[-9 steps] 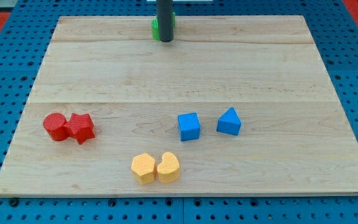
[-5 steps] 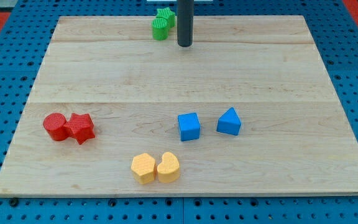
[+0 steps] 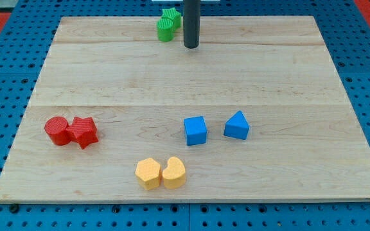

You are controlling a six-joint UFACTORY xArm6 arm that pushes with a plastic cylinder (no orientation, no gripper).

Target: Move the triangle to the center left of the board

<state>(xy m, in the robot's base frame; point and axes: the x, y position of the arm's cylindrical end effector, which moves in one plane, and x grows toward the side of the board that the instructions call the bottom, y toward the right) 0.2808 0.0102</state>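
The blue triangle block (image 3: 237,125) lies right of the board's middle, toward the view's bottom, with a blue cube (image 3: 195,130) just to its left. My tip (image 3: 191,46) rests on the board near the view's top edge, far above both blue blocks and just right of the green blocks (image 3: 168,24).
A red cylinder (image 3: 56,130) and a red star block (image 3: 83,132) touch each other at the left. Two yellow blocks (image 3: 160,173) sit side by side near the bottom edge. The wooden board (image 3: 191,77) lies on a blue pegboard.
My tip moved right from in front of the green blocks, uncovering them, then stayed still over the last half second. No block has moved.
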